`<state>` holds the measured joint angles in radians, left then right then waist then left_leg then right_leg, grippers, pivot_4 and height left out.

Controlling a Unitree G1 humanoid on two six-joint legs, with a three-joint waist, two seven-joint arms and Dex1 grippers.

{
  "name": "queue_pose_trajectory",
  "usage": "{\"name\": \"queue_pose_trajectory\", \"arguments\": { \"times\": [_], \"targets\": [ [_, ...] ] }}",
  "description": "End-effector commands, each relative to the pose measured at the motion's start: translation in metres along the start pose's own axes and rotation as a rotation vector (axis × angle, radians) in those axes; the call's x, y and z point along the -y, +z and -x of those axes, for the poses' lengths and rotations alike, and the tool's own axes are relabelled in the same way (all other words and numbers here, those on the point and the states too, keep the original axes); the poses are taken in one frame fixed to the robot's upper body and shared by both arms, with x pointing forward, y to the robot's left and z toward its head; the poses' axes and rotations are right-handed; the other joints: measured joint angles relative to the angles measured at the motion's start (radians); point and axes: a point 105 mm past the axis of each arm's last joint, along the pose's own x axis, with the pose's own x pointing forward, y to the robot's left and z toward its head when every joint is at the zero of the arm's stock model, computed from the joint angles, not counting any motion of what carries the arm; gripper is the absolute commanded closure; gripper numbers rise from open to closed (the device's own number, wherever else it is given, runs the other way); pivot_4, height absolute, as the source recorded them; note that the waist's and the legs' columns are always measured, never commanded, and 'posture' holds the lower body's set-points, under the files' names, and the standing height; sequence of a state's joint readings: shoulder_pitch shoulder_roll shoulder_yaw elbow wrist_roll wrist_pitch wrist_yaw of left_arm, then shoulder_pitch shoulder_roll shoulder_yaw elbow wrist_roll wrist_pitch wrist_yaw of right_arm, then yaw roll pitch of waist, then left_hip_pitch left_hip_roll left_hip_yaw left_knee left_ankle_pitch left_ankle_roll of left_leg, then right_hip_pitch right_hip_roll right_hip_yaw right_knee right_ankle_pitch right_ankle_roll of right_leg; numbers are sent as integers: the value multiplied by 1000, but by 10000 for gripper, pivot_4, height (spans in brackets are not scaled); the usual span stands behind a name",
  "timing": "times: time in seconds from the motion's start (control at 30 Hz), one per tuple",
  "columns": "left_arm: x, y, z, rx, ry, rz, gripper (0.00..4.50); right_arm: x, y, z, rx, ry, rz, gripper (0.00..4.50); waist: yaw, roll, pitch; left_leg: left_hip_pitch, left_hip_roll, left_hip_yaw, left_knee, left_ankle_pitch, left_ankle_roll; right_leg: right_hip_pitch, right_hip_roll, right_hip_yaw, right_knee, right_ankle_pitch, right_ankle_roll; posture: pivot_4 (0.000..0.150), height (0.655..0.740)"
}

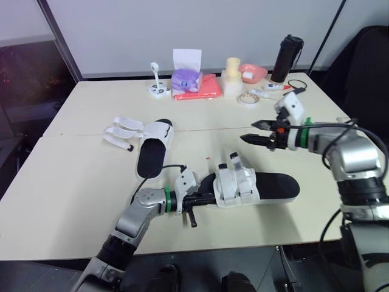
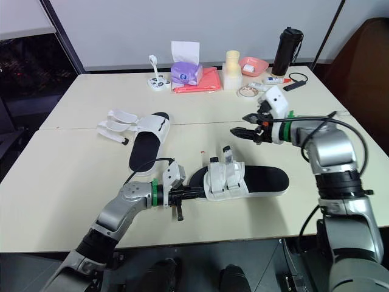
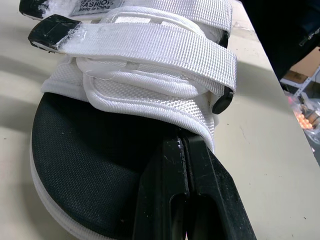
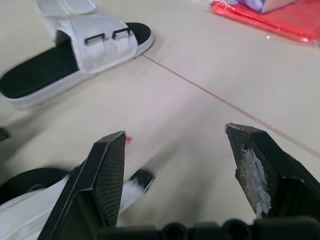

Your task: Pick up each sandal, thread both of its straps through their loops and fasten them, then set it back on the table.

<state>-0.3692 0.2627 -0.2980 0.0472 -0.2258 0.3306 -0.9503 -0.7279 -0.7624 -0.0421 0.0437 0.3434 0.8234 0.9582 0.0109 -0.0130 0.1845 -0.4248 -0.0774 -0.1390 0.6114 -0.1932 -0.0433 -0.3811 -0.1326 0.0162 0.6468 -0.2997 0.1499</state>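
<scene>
One white-strapped, black-soled sandal (image 1: 276,185) lies close to the cream table's (image 1: 73,188) near edge, with bare tabletop leftward. Its long axis runs left-right, straps leftward. Left gripper (image 1: 203,199) is pressed together on its footbed; right gripper (image 1: 248,131) is spread.

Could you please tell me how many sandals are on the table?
2. One sandal lies near the front edge at the left gripper, straps across it; the other sandal lies farther back on the left, straps spread open. None looks hidden.

The near sandal (image 4: 35,215) is cut off, its strap tip (image 4: 140,180) blurred.
</scene>
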Motion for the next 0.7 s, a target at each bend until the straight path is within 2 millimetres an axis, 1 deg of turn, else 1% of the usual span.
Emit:
{"name": "queue_pose_trajectory", "arguments": {
  "times": [0.03,0.1,0.2,0.27,0.3,0.4,0.5,0.63,0.7],
  "targets": [
    [-11,-5,6,-12,62,25,45000,-12,2,15,17,6,1,10835,0,0,0,0,0,0,0,0,0,0,0,0,0,0,0,1500,7400],
    [-15,0,9,-2,74,21,45000,-19,-5,19,2,14,-15,10835,-2,0,0,0,0,0,0,0,0,0,0,0,0,0,0,1500,7400],
    [-21,8,14,6,92,-1,37870,-30,-15,24,-27,37,-36,10095,-3,0,0,0,1,1,0,0,0,-1,0,0,0,0,0,1500,7400],
    [-24,14,19,14,101,-20,28050,-34,-22,28,-50,42,-38,10095,-3,0,0,-1,1,1,0,0,0,-2,0,0,0,0,0,1500,7400],
    [-25,18,22,22,106,-26,23889,-35,-24,30,-61,43,-39,10095,-3,0,0,-1,1,1,0,0,0,-2,0,0,0,0,0,1500,7400],
    [-27,30,32,38,111,-50,23889,-33,-34,37,-104,33,-8,10095,-2,0,0,-1,1,1,0,0,0,-3,0,0,0,0,0,1500,7400],
    [-26,40,41,46,110,-62,23889,-32,-42,40,-143,21,97,10095,-2,0,1,-2,1,1,0,0,0,-3,0,0,0,0,0,1500,7400],
    [-27,51,51,59,119,-61,23889,-36,-50,37,-176,26,276,10095,-2,0,1,-3,1,2,0,0,0,-4,0,1,0,0,0,1500,7400],
    [-30,56,57,76,133,-41,23889,-41,-55,35,-197,40,433,10095,-2,0,1,-3,1,2,0,0,0,-4,0,1,0,0,0,1500,7400]
  ]
}}
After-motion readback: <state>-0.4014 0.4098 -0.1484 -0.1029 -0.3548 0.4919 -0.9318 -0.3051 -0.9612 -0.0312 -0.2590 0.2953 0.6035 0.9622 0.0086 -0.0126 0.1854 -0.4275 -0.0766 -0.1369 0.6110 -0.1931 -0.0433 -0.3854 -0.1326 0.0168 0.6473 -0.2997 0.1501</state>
